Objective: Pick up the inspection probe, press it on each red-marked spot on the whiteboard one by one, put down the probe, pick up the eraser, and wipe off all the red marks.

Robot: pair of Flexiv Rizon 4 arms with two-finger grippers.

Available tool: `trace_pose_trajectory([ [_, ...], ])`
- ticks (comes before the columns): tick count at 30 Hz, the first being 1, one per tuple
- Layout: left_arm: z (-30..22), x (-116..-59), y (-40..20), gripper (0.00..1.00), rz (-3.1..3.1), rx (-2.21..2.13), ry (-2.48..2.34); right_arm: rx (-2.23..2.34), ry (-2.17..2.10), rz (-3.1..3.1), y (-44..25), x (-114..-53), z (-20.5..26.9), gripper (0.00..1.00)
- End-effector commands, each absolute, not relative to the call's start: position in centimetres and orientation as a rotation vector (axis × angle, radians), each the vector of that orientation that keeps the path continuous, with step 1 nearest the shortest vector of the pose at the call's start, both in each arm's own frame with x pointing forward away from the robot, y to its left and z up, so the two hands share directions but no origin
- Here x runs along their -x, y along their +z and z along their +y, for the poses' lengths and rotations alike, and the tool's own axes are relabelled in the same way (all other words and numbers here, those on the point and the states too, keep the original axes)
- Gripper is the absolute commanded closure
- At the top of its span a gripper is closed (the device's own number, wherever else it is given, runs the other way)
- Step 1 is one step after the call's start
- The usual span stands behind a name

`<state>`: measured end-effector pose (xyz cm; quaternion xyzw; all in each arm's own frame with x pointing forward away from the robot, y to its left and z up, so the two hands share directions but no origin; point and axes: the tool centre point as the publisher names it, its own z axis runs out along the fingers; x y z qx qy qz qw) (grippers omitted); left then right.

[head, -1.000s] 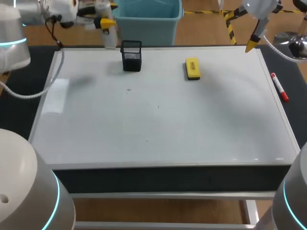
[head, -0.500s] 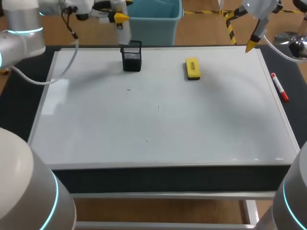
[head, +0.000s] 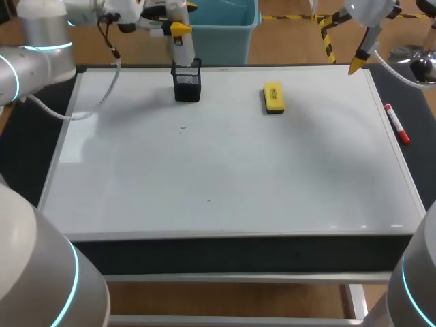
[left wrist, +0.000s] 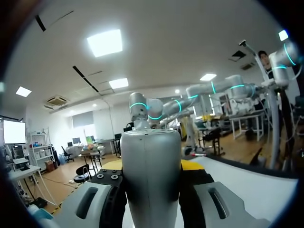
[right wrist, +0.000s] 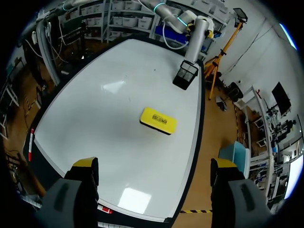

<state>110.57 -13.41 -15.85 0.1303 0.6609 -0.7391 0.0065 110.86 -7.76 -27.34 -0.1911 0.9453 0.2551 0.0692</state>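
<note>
My left gripper (head: 176, 27) is clenched on the smooth silver-grey cylindrical inspection probe (left wrist: 151, 166), one finger on each side. It hangs above the whiteboard's (head: 238, 177) far left part. The probe's lower end reaches the rim of the black wire-mesh pen holder (head: 187, 80); I cannot tell whether it dips inside. My right gripper (right wrist: 155, 164) hovers at the far right corner, its fingers spread wide and holding nothing. The yellow rectangular block eraser (head: 273, 97) lies flat on the board, right of the holder and well apart from both grippers. A red-capped white marker pen (head: 396, 123) lies just beyond the board's right frame.
</note>
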Motion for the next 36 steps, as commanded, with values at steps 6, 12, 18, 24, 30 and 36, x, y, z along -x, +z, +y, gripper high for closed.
trace_pose_trajectory([
  [6,-13.8,-111.0,-17.0,1.0,2.039,-0.407,-2.33,0.58,0.763,2.85,-27.3,-110.9,-7.8,0.0],
  [12,-13.9,-111.4,-17.9,1.0,2.04,-0.409,-2.31,0.58,0.763,2.85,-27.3,-110.9,-7.8,0.0],
  [18,-14.0,-111.7,-18.8,1.0,2.063,-0.402,-2.307,0.58,0.763,2.85,-27.3,-110.9,-7.8,0.0],
  [24,-14.4,-112.1,-19.5,1.0,2.072,-0.402,-2.313,0.58,0.763,2.85,-27.3,-110.9,-7.8,0.0],
  [30,-14.3,-112.1,-20.4,1.0,2.064,-0.411,-2.319,0.58,0.763,2.85,-27.3,-110.9,-7.8,0.0],
  [36,-14.3,-112.3,-21.6,1.0,2.087,-0.373,-2.321,0.58,0.763,2.85,-27.3,-110.9,-7.8,0.0],
])
